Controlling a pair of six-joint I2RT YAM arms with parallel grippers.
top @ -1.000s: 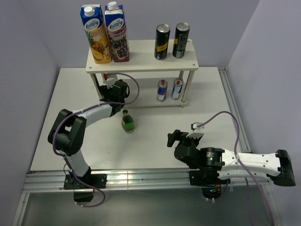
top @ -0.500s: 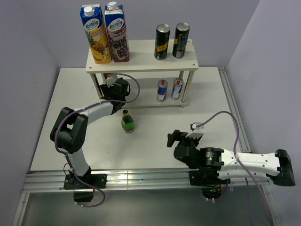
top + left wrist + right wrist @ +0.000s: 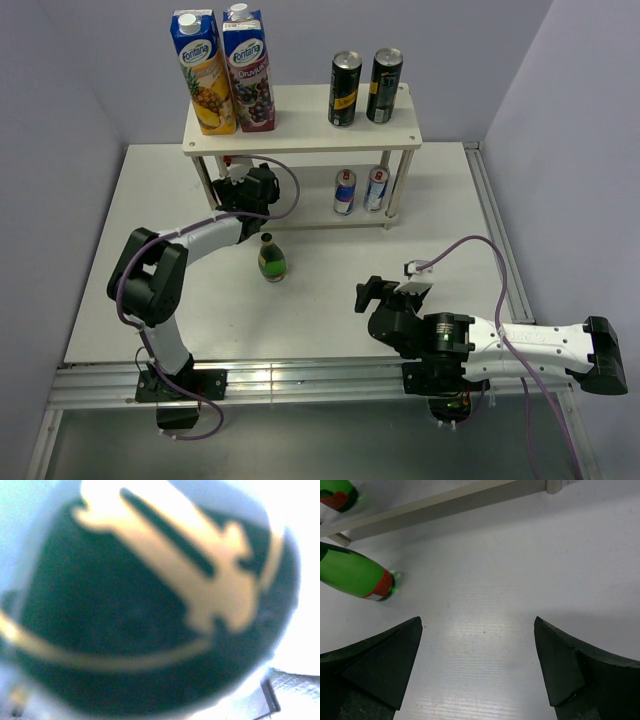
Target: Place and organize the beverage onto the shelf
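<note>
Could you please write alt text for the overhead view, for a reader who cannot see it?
A white two-tier shelf holds two juice cartons and two dark cans on top, two silver-blue cans below. The left hand is at the lower tier's left end; a green bottle stands on the table, and the right hand sits open near the front.

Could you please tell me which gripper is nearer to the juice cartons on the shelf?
Left. The left gripper is under the top board of the shelf, just below the juice cartons; the right gripper is far off, toward the front of the table.
</note>
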